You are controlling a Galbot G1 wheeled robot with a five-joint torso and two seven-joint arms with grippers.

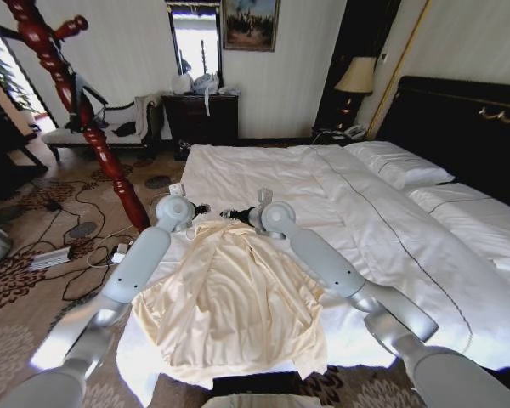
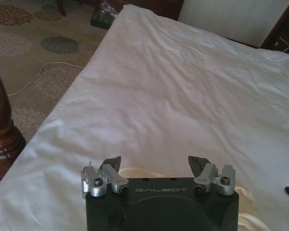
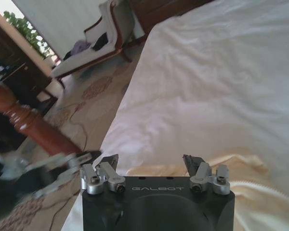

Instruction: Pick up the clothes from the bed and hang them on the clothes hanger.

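Note:
The clothes (image 1: 229,297), a wrinkled cream-yellow garment, lie spread on the near corner of the bed (image 1: 340,195), partly hanging over its edge. Both arms reach forward over the garment to its far, collar end. My left gripper (image 1: 202,208) is open just past that end, with a strip of cream cloth (image 2: 135,172) under its fingers and white duvet (image 2: 173,96) ahead. My right gripper (image 1: 231,213) is open close beside it, with the clothes (image 3: 250,178) bunched below it. Neither gripper has anything between its fingers. The clothes hanger is in view on the left.
A red-brown wooden coat stand (image 1: 76,102) rises from the carpet left of the bed, with something dark hanging on it. Cables and a power strip (image 1: 51,257) lie on the floor. A bench (image 1: 102,127), a dark cabinet (image 1: 200,115) and a lamp (image 1: 355,76) line the far wall.

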